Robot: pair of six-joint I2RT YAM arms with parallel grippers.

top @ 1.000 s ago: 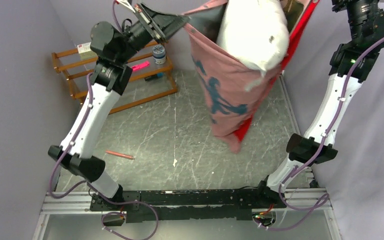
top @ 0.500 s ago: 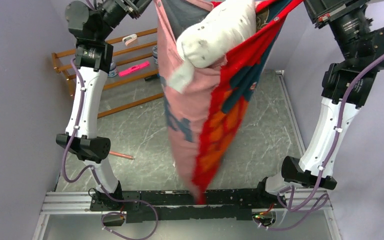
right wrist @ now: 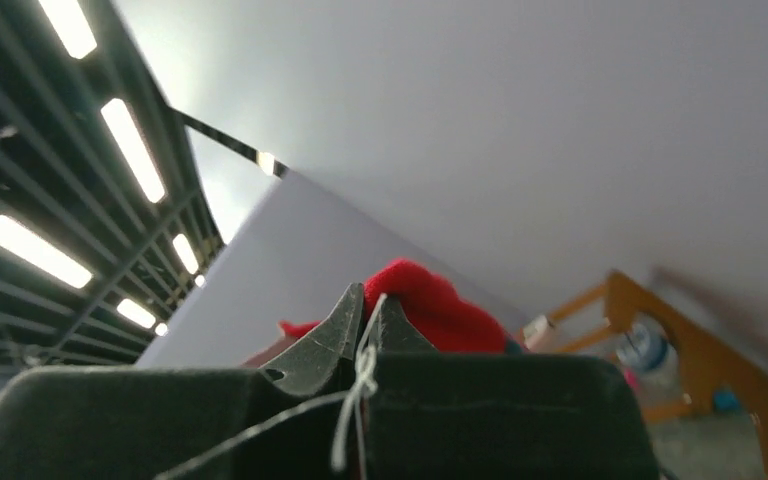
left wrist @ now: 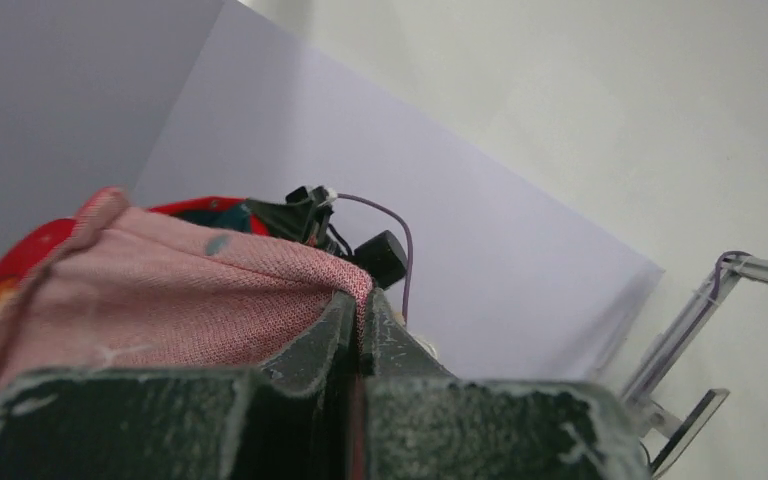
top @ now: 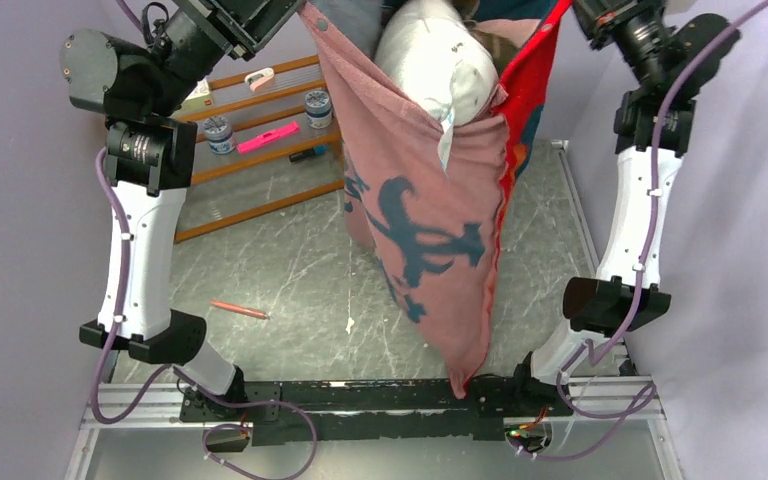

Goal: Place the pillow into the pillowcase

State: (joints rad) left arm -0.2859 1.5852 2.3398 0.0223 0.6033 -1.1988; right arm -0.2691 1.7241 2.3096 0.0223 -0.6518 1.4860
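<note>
The desk (top: 290,270) has a purple wall (top: 20,250) on its left and a second wall (top: 740,300) on its right. A wooden rack (top: 260,208) sits at the far left corner, with a small jar (top: 318,105) and a pink thing (top: 267,137) on it. A thin red stick (top: 239,310) lies on the desk near the left arm (top: 145,250).

The pillowcase (top: 430,230) hangs in the air over the middle of the desk. It is held up by the left arm and the right arm (top: 635,220), by its top corners. Its pale pink side faces the top camera and its red side shows along the right edge. Its bottom corner reaches down to the black bar (top: 380,395) at the near edge. You cannot tell if it touches there.

The mouth of the pillowcase is at the top, pulled open. The pillow (top: 435,60) sits in that mouth, with its white top showing above the near lip. A small tag (top: 446,140) hangs over the lip. The pillow is between the two grippers and just below them.

The left gripper (left wrist: 358,310) is up high. Its jaws are squeezed tight on the pink top corner of the pillowcase. The right gripper (right wrist: 368,305) is up high too. Its jaws are pinched together on the red top edge, and a loose thread hangs at its tips.
</note>
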